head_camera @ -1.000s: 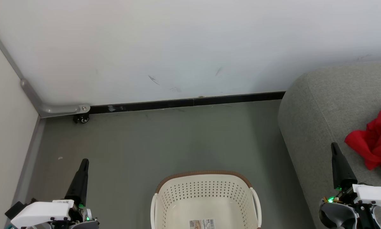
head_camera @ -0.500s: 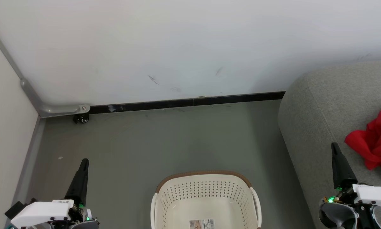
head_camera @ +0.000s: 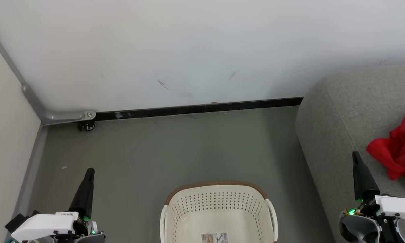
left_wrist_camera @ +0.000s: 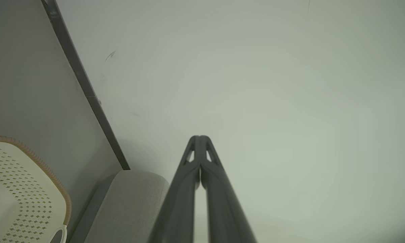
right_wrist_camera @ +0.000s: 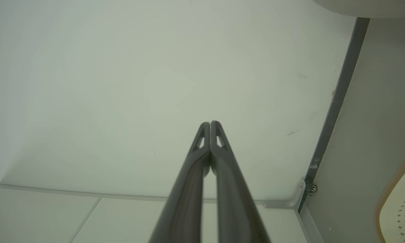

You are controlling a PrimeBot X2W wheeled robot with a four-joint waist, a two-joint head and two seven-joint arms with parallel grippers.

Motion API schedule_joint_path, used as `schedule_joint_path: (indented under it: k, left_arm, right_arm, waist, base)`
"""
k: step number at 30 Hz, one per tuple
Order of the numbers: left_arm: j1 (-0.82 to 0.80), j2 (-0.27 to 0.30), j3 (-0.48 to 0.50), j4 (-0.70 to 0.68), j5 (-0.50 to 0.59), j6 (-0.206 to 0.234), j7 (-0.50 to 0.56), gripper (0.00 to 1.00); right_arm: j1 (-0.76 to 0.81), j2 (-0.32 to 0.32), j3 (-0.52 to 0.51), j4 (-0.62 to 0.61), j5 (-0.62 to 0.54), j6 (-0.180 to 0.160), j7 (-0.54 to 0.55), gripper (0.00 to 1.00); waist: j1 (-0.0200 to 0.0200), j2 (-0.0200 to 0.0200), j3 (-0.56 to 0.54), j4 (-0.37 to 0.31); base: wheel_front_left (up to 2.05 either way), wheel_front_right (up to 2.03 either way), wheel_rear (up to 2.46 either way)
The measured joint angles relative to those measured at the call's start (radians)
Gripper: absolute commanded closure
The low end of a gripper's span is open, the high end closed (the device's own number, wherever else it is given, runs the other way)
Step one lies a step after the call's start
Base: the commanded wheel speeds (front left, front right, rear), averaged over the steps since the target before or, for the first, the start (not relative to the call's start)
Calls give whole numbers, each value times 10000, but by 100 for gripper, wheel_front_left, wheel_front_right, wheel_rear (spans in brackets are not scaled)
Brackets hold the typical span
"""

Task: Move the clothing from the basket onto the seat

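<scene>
The clothing (head_camera: pixel 400 152), a crumpled heap of bright red fabric with a white stripe at its lower edge, lies on the seat (head_camera: pixel 337 118), well to the right of the basket (head_camera: pixel 217 184). The head view's right border cuts it off. The seat, a big grey sofa, stands near the basket's right side, with a strip of floor (head_camera: pixel 155 152) between them. The part of the basket's inside that the head view takes in holds no red fabric, just perforated wall and a label sticker (head_camera: pixel 214 237) on the bottom. Its near end is cut off by the frame, so I cannot tell whether anything lies there.

The left claw (head_camera: pixel 90 171) hangs left of the basket over the floor, its 2 fingers pressed together with nothing between them. The right claw (head_camera: pixel 355 155) hangs right of the basket over the seat, near the clothing but apart from it, likewise pinched together and empty.

By my reading, the carrying step looks still to be done and both arms are at rest. The next move calls for grasping the clothing and putting it in the basket. For that, 1 claw would need to spread its fingers, reach down to the seat and pinch the fabric.
</scene>
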State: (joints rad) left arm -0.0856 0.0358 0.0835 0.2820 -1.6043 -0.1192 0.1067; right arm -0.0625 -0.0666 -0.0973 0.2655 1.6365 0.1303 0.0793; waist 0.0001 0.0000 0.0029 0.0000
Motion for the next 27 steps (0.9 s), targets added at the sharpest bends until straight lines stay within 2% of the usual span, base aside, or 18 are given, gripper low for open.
schedule_joint_path:
  k: [27]
  left_arm:
    - [0,0,0,-31,0,0,2,100]
  right_arm:
    - [-1,8,-13,0,0,0,0,100]
  waist:
    - [0,0,1,0]
  base:
    - [0,0,0]
